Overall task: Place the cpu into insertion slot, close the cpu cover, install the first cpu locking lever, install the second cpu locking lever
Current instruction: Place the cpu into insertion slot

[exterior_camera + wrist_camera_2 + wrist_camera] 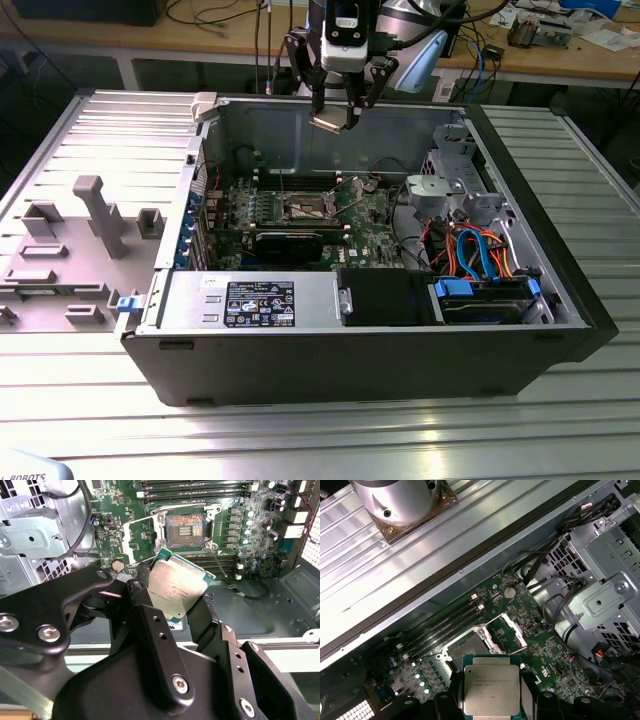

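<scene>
The cpu (330,121) (175,587) (491,689) is held in the air, clamped by two opposite edges between the black fingers (145,582) of the gripper (335,118) (175,599) (491,700). The fingers are closed onto the chip's width and no further. Its silvery top is turned towards both wrist cameras, and in the exterior view it is seen tilted.

The chip is kept well above the slot (303,209) (185,530) (466,647), which is seen uncovered, its dark centre exposed. The cover (142,539) (508,630) is swung open just beside the slot, and green board is seen through its window.

The slot is set in the board (370,215), with long black memory slots (445,625) alongside. The board is mounted in an open case (350,360) laid on its side on a ribbed metal table (300,440). A grey drive cage (450,190) is found towards the exterior view's right, with blue and orange cables (480,250) near it.
</scene>
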Available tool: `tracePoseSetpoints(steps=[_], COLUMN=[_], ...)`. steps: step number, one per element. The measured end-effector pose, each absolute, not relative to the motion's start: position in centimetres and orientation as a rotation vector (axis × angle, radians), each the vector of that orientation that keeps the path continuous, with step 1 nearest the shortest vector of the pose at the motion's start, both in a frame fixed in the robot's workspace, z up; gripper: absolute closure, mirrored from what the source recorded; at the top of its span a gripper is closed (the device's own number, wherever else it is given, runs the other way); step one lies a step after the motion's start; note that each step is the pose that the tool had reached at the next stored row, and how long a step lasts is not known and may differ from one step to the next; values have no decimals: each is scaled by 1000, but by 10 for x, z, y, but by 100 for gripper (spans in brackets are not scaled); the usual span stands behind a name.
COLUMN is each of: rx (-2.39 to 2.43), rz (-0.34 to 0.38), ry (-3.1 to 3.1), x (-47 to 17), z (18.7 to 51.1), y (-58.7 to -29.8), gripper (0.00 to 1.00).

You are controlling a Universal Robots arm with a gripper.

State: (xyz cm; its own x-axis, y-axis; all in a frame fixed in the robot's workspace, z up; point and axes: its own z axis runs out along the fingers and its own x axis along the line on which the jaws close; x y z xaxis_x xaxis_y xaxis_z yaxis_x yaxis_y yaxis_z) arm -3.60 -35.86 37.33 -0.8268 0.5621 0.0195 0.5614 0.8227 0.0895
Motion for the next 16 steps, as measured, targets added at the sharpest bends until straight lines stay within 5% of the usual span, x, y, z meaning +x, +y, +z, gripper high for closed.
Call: tracePoseSetpoints(steps=[16], rx=[1143], rz=[142], ry=[2907], x=[-38], z=[372], y=[-359], gripper=[46])
